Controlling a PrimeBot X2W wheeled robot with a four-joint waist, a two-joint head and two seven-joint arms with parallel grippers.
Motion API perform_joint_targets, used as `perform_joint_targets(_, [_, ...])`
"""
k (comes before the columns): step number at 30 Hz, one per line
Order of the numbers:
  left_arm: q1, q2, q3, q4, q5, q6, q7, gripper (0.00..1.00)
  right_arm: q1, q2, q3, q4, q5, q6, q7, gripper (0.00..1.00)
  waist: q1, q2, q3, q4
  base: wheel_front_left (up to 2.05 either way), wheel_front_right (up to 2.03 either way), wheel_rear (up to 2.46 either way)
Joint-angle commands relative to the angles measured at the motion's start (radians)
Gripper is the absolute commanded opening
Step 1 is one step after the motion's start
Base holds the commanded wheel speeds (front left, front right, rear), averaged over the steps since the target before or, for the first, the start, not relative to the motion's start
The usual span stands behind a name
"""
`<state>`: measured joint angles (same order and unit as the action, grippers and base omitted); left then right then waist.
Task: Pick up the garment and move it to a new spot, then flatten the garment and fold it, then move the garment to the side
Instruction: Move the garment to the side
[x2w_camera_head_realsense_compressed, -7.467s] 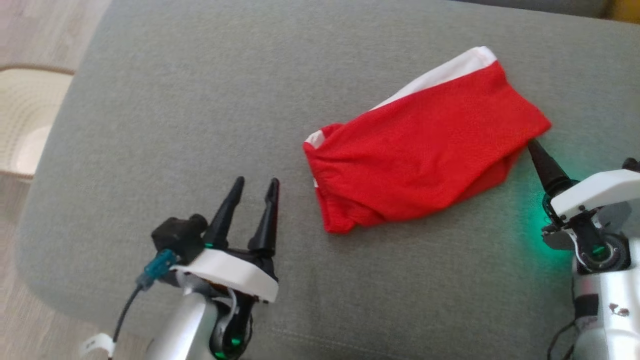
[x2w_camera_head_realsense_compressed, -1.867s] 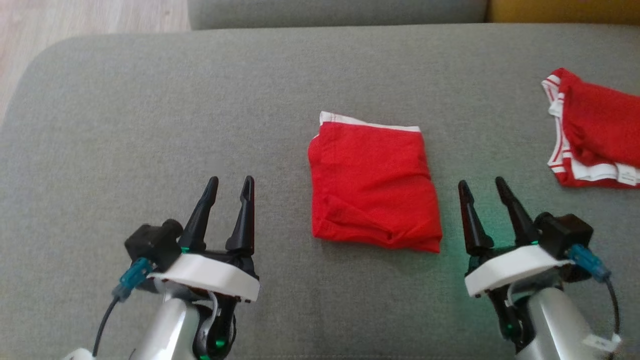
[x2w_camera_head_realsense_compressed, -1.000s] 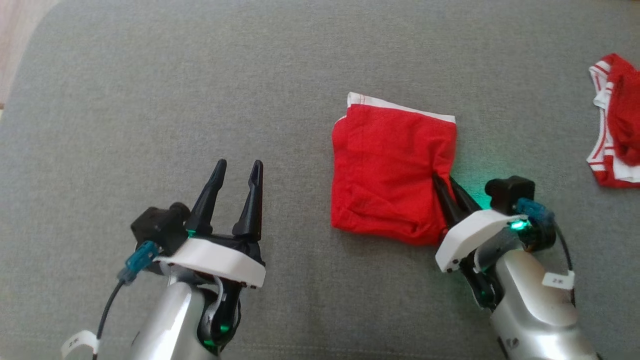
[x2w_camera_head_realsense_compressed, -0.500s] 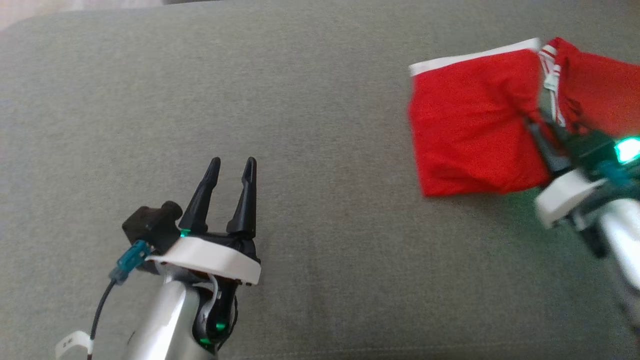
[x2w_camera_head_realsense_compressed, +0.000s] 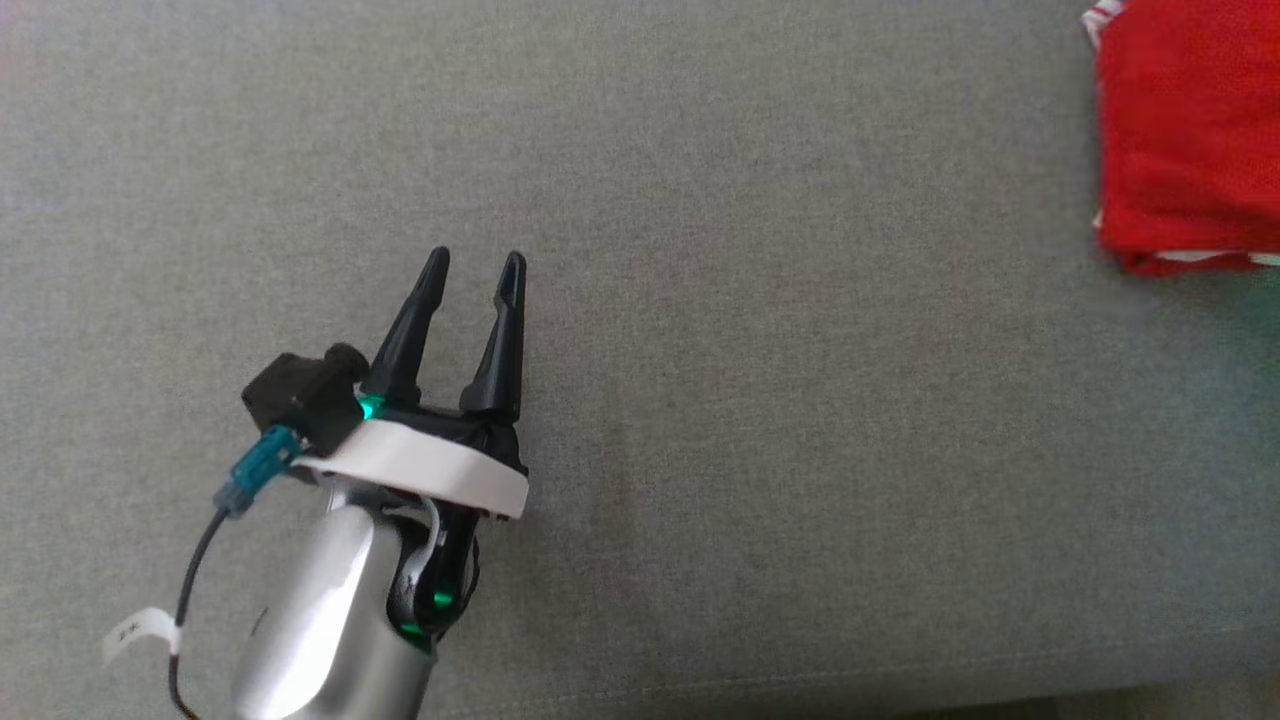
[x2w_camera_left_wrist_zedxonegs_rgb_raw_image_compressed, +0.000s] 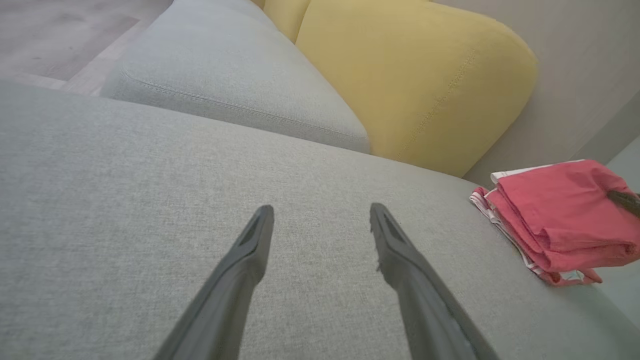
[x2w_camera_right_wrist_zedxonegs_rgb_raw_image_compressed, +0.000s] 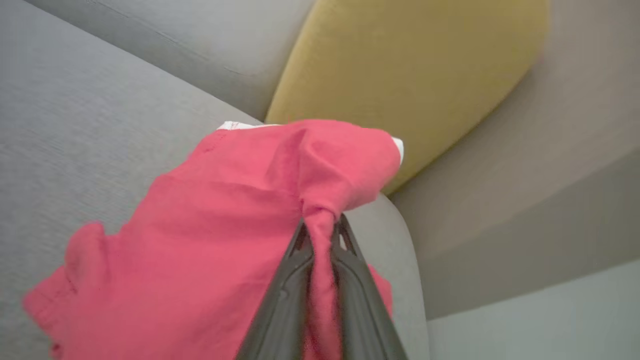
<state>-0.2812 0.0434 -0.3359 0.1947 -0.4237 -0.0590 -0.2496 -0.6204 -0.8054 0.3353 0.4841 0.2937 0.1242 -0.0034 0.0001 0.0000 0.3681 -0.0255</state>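
While the near part of the grey sofa seat lay bare, the left tool hovered over it at the near left, its two dark fingers spread wide apart and holding nothing. Seen from the left wrist, this tool pointed across the seat toward the far cushions, with both fingertips clear of the fabric. Farther off, at the far right of the seat, lay the folded red garment, well apart from the left tool. From the left wrist, the garment rested on top of a second red cloth with white striped trim, whose edge showed beneath it. The right tool was closed tightly on a pinched fold at the garment's edge, the cloth bunched between its two fingers. Beyond the seat stood a grey back cushion at the far left and a yellow cushion just behind the garment.
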Motion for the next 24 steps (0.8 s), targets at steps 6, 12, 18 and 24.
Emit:
perform_joint_targets(6, [-0.056,0.007,0.033,-0.038,0.008,-0.008,-0.012,1.0,-0.026,-0.034,-0.113,0.044,0.0,0.007,0.053,0.0,-0.0001,0.0,0.062,0.003,0.0,0.0,0.0])
perform_joint_targets(12, [-0.075,0.007,0.032,-0.033,0.008,-0.011,-0.012,1.0,-0.029,-0.012,-0.16,0.053,-0.024,0.007,0.089,0.0,-0.0001,0.0,0.085,0.009,0.0,0.0,0.0])
perform_joint_targets(18, [-0.084,0.007,0.044,-0.018,0.006,-0.014,-0.012,1.0,-0.027,0.032,-0.23,0.034,0.007,0.007,0.107,1.0,-0.0001,0.0,0.08,0.012,0.0,0.0,0.0])
perform_joint_targets(24, [-0.077,0.007,0.05,-0.009,-0.008,-0.012,-0.012,1.0,-0.031,0.065,-0.271,-0.026,0.011,0.007,0.091,1.0,-0.0001,0.0,0.039,0.014,0.0,0.0,0.0])
